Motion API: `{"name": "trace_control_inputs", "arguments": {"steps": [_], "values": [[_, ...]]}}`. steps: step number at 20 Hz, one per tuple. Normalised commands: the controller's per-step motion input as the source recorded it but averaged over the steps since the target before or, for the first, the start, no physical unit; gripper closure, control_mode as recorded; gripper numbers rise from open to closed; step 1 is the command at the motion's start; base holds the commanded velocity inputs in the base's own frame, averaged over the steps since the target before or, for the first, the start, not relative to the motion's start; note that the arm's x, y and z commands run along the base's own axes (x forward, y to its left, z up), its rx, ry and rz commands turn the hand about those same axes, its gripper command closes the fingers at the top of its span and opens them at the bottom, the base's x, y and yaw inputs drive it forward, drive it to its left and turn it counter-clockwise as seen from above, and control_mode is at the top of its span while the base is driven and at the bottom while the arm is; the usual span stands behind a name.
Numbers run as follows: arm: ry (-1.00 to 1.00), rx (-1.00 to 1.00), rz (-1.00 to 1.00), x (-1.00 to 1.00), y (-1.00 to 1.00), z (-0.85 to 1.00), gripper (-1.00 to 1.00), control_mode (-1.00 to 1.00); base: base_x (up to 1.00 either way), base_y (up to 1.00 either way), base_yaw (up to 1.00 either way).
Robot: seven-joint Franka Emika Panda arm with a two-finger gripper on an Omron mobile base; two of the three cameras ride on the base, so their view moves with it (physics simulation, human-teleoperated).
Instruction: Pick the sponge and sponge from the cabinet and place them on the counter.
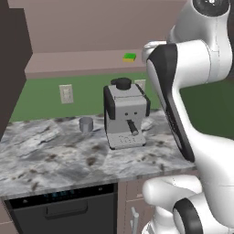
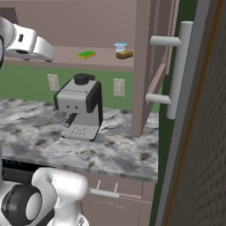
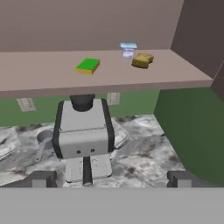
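Pincer [image 3: 112, 178] wide apart, nothing between the tips, seen in hand view hanging over the desk in front of the coffee machine [image 3: 84, 133], well short of the cabinet shelf.

Cabinet [image 3: 105, 72] open, mauve-brown; both sponges sit on its bottom shelf above the desk. Green sponge [image 3: 88, 66] with yellow layer lies flat near the shelf's middle, close to the front edge. Tan sponge [image 3: 142, 60] lies further toward the cabinet's side wall, apart from the green one. White cup with blue rim [image 3: 128, 50] stands upright just behind the tan sponge, a bit toward the green; touching or not, cannot tell.

Right base view: green sponge [image 2: 86, 54], tan sponge [image 2: 125, 54] and cup [image 2: 119, 47] on the same shelf; open cabinet door [image 2: 194, 132] with grey bar handle [image 2: 177, 70] close to camera at right. Left base view: green sponge [image 1: 129, 57] on the shelf, arm covers the rest.

Desk [image 1: 55, 155], marble grey-white with dark veins, carries the coffee machine upright and a small grey cup [image 1: 86, 124] beside it. Green wall behind with outlet [image 1: 66, 93]. Dark dishwasher front [image 1: 64, 210] under the desk.
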Motion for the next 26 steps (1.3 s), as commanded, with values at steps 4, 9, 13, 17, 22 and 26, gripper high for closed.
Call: {"name": "trace_control_inputs", "arguments": {"steps": [4,9,13,17,22,26], "values": [[0.0,0.07,-0.05,0.2,-0.09,-0.02,-1.0,-1.0,0.0,0.0,0.0],[0.0,0.09,-0.05,0.1,-0.15,-0.18,-1.0,-1.0,0.0,0.0,0.0],[0.0,0.08,-0.05,0.13,-0.13,-0.23,-1.0,-1.0,0.0,0.0,0.0],[0.0,0.07,-0.06,0.15,-0.14,-0.11,-1.0,-1.0,0.0,0.0,0.0],[0.0,0.03,-0.08,0.1,-0.15,0.0,-1.0,-1.0,0.0,0.0,0.0],[0.0,0.0,-0.08,0.12,-0.05,0.0,-1.0,-1.0,0.0,0.0,0.0]]}}
